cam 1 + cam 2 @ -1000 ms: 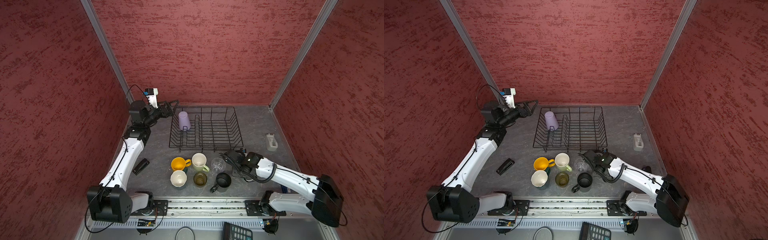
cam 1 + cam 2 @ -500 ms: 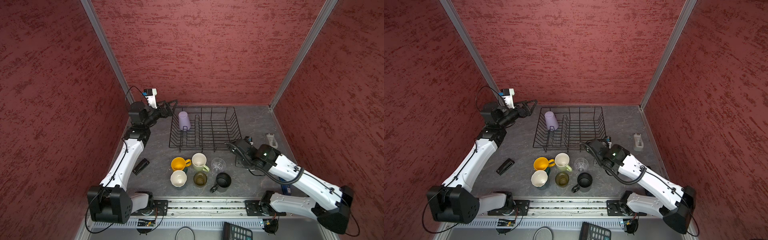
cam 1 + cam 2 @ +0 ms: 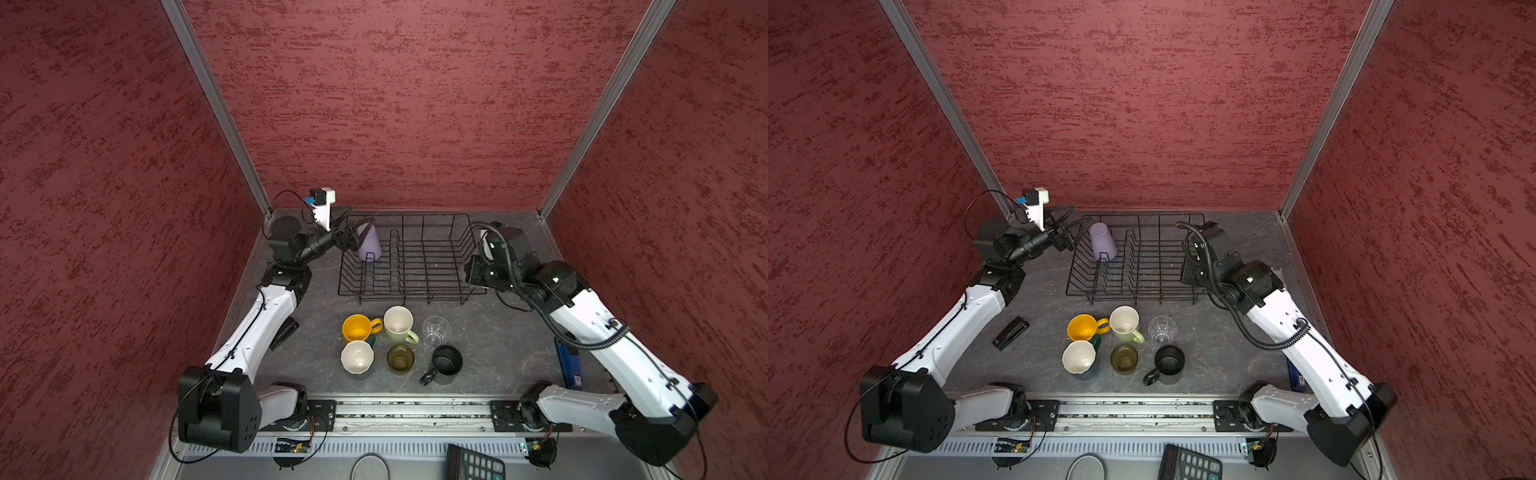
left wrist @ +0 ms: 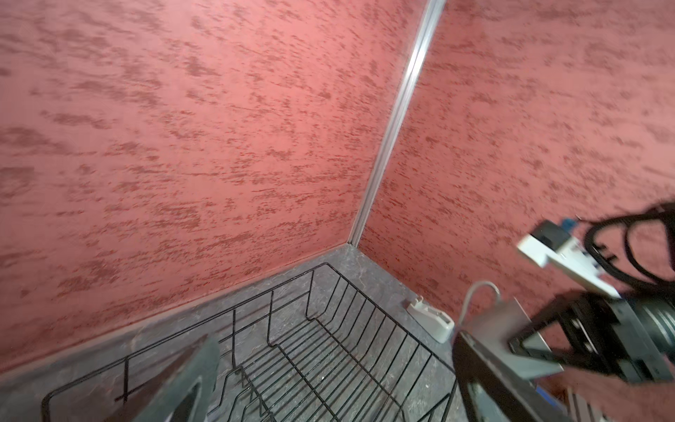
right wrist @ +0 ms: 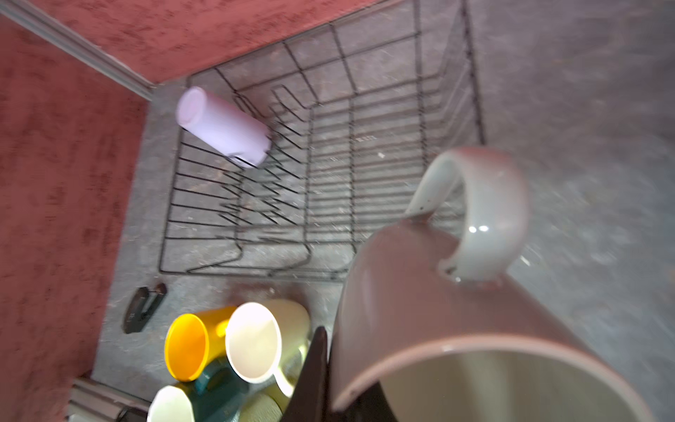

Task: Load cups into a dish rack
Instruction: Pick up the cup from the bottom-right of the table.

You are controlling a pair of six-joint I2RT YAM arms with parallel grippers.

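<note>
The right gripper (image 5: pixel 325 369) clamps a grey glazed mug (image 5: pixel 438 310) at the black wire dish rack's (image 3: pixel 1142 286) edge. The left gripper (image 3: pixel 1073 232) gapes wide beside 1 lilac handleless tumbler (image 3: pixel 1102 241).

You will find no readable text, brand or number anywhere here. The calculator (image 3: pixel 473 464) at the near edge shows rows of keys, their markings too small to make out. The blue item (image 3: pixel 566 363) on the tabletop (image 3: pixel 498 332) carries a pale label, also illegible.
</note>
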